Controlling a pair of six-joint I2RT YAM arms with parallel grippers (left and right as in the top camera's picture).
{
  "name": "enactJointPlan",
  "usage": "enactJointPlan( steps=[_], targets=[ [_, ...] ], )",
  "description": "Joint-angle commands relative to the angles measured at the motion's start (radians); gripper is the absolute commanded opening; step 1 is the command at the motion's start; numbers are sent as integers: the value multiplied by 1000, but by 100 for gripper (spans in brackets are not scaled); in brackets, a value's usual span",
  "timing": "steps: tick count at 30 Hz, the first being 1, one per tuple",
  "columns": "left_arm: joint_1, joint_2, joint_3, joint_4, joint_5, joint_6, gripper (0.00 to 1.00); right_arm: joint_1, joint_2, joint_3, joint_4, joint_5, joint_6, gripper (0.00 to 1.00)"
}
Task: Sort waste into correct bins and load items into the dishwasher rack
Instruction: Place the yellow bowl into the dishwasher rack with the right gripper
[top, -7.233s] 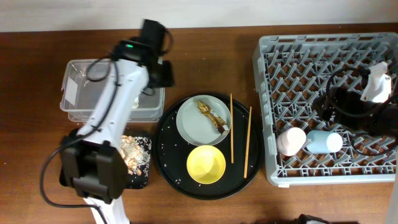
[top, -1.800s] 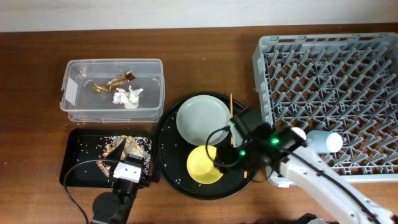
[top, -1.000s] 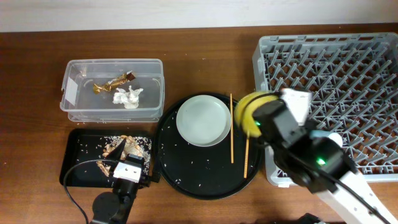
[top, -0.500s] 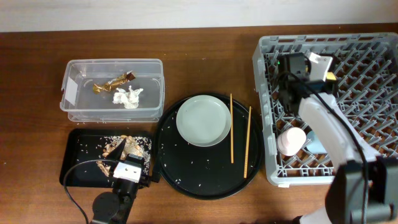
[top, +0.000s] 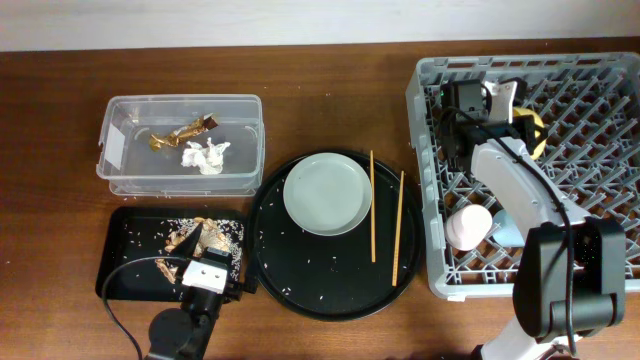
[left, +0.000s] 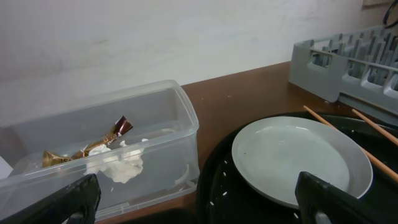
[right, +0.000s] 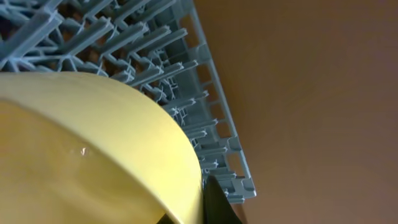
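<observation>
My right gripper (top: 524, 116) is over the far part of the dishwasher rack (top: 590, 200), shut on the rim of the yellow bowl (top: 536, 126). In the right wrist view the bowl (right: 93, 149) fills the lower left of the frame on edge, with the rack (right: 155, 56) behind it. A pink cup (top: 469, 225) and a blue cup (top: 506, 228) lie in the rack, the blue one half hidden by the arm. The grey plate (top: 327, 193) and two chopsticks (top: 373, 205) rest on the round black tray (top: 330, 285). My left gripper (left: 205, 211) hangs open near the black rectangular tray (top: 130, 255).
The clear tub (top: 125, 150) holds the gold-brown wrapper (top: 185, 130) and the white tissue (top: 205, 155). Food scraps (top: 205, 237) and rice lie in the black rectangular tray. Rice grains are scattered over the round tray. The rack's left wall (top: 428, 190) stands just right of the chopsticks.
My right gripper carried the yellow bowl from beside the plate up over the rack's far side and turned it. The left arm moved from over the clear tub to near the black rectangular tray.
</observation>
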Motion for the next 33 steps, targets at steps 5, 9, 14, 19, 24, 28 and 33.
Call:
enactJointPlan(
  steps=[5, 9, 14, 19, 24, 28, 33],
  targets=[
    [-3, -6, -4, -3, 8, 13, 100, 72, 14, 17, -181, -411, 14, 39],
    [-3, -6, -4, -3, 8, 13, 100, 89, -5, 58, -302, -463, 179, 41],
    [-3, -6, -4, -3, 8, 13, 100, 84, -24, 170, -409, -541, 190, 18],
    [-3, -6, -4, -3, 8, 13, 100, 63, -25, 233, -475, -477, 266, 4],
    [-3, -6, -3, -3, 8, 13, 100, 17, -26, 238, -498, -320, 334, 4],
    [-3, -6, -3, -3, 8, 13, 100, -8, -26, 238, -497, -214, 358, 4],
    [-3, -6, -4, -3, 8, 13, 100, -8, -25, 238, -430, -135, 372, 4]
  ],
)
